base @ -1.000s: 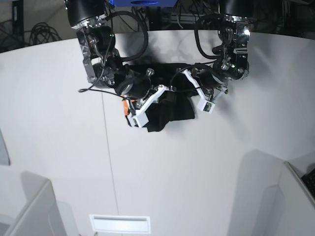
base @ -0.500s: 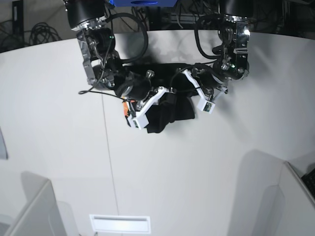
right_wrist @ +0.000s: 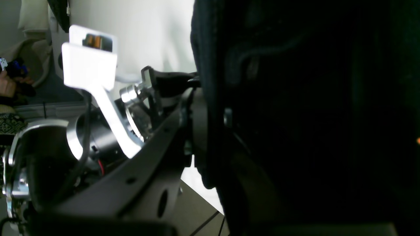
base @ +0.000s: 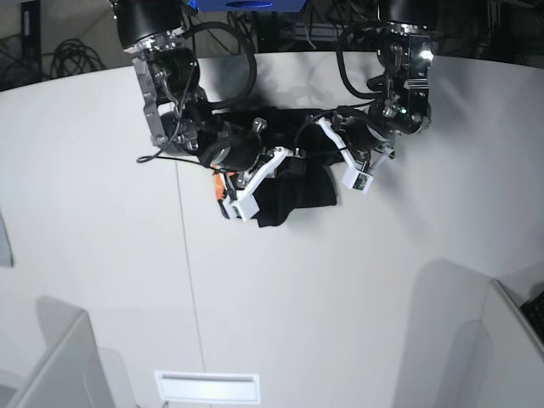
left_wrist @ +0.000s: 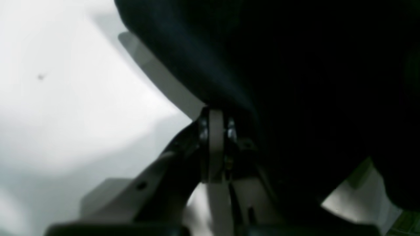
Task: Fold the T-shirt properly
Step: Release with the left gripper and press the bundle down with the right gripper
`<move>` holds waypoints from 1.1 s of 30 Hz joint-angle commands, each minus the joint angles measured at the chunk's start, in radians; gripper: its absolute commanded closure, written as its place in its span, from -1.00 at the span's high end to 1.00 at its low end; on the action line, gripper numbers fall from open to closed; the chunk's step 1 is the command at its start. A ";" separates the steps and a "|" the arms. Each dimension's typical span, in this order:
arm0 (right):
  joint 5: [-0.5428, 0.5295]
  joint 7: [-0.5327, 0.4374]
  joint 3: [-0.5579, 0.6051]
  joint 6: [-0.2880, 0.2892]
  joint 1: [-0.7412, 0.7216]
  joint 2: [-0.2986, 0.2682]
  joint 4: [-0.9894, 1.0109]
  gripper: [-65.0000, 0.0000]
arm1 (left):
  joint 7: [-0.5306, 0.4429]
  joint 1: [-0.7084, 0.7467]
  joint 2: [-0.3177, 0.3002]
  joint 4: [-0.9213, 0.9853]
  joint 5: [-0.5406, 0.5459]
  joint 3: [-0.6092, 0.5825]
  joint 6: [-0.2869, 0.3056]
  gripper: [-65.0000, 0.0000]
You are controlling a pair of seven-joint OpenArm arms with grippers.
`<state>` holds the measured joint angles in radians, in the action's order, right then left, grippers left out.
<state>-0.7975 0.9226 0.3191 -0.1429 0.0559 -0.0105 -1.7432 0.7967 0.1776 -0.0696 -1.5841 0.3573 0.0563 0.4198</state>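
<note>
The black T-shirt [base: 297,191] hangs bunched in a lump between my two grippers, above the far middle of the white table [base: 340,297]. My left gripper [base: 319,151], on the base view's right, is shut on its upper edge. In the left wrist view the closed fingers [left_wrist: 215,131] meet under dark cloth [left_wrist: 311,82] that fills the right side. My right gripper [base: 285,166], on the left, is shut on the T-shirt too. Black fabric [right_wrist: 311,114] drapes over its fingertips [right_wrist: 200,114] in the right wrist view. An orange print shows beside my right gripper.
A thin seam [base: 187,255] runs down the table. A white slotted plate [base: 206,387] lies at the near edge. Grey panels stand at the lower left [base: 51,357] and lower right [base: 459,340]. The other arm's white camera mount [right_wrist: 88,65] is close by in the right wrist view.
The arm on the base view's right has stayed put. The T-shirt lump hangs much as before, and both grips hold.
</note>
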 commanded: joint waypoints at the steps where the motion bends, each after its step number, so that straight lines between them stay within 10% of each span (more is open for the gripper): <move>1: -0.020 -0.015 0.002 0.009 -0.015 0.010 -0.014 -1.00 | 0.036 0.001 -0.005 -0.009 -0.027 0.003 -0.006 -1.00; 33: -0.018 -0.067 0.001 0.009 -0.031 0.050 0.093 -0.86 | 0.040 0.213 -0.020 -0.264 -0.014 0.514 0.001 -1.00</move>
<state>-0.8043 0.8658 0.3191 -0.1429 0.0425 0.0357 -1.6341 0.8536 0.3908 -0.0837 -1.8297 0.3328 0.5671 0.4194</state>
